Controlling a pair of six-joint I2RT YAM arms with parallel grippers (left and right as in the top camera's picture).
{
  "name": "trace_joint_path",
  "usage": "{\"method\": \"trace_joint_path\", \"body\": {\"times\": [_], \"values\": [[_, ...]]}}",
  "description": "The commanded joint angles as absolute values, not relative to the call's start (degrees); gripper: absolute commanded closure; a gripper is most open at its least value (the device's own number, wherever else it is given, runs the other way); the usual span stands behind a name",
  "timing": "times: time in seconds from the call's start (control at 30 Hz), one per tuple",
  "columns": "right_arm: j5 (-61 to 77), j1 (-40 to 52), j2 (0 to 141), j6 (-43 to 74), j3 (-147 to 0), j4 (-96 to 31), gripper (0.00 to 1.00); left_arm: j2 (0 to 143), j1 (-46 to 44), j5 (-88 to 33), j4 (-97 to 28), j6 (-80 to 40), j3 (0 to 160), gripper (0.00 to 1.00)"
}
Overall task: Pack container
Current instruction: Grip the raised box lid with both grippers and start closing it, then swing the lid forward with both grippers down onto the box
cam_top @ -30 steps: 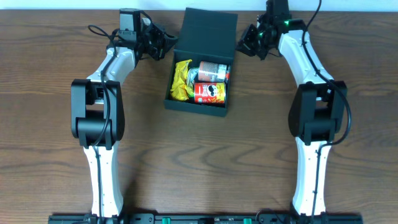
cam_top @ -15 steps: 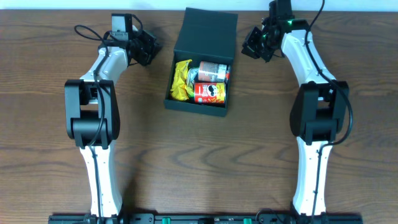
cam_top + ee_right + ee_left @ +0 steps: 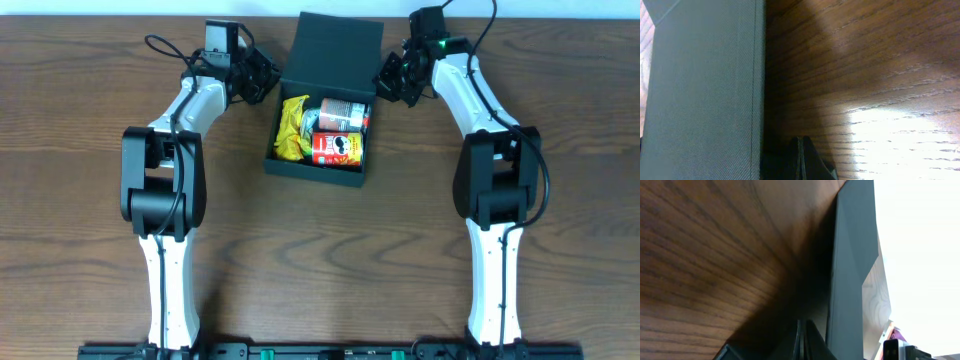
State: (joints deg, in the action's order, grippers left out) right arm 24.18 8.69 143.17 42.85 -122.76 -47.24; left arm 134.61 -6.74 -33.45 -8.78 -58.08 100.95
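The dark container [image 3: 315, 168] stands at the table's far middle, its flap lid [image 3: 333, 55] open and standing nearly upright. Inside lie a yellow bag [image 3: 291, 128], a silver-topped can [image 3: 342, 113] and a red can [image 3: 338, 149]. My left gripper [image 3: 268, 74] is shut and empty, low at the lid's left edge. In the left wrist view its closed tips [image 3: 801, 332] sit just beside the lid's side [image 3: 850, 260]. My right gripper [image 3: 386, 78] is shut and empty at the lid's right edge. Its tips [image 3: 800, 150] rest near the lid wall [image 3: 705, 90].
Brown wooden table [image 3: 320, 270] all round the box. Both arms reach from the near edge up the box's two sides. The table's far edge [image 3: 100, 18] runs just behind the lid.
The left gripper has come back right to the lid's left edge after swinging away. The right gripper has shifted left to the lid's right edge. The lid still stands nearly upright.
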Motion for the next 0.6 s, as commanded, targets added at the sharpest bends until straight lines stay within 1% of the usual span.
{"method": "trace_joint_path", "body": {"times": [0.0,0.3,0.57], "values": [[26.0,9.0,143.5,44.2,-122.8,-46.5,0.99,134.7,-7.1,-37.6,-7.7,-57.9,101.4,0.94],[33.5,7.7,143.5,49.4,-122.8,-39.7,0.99,134.7,-6.0,-44.9,-3.0,-60.2,101.4,0.94],[38.2,7.4,143.5,51.9,-122.8,-38.3,0.99,134.7,-5.8,-50.1,0.6,-63.5,101.4,0.94]]}}
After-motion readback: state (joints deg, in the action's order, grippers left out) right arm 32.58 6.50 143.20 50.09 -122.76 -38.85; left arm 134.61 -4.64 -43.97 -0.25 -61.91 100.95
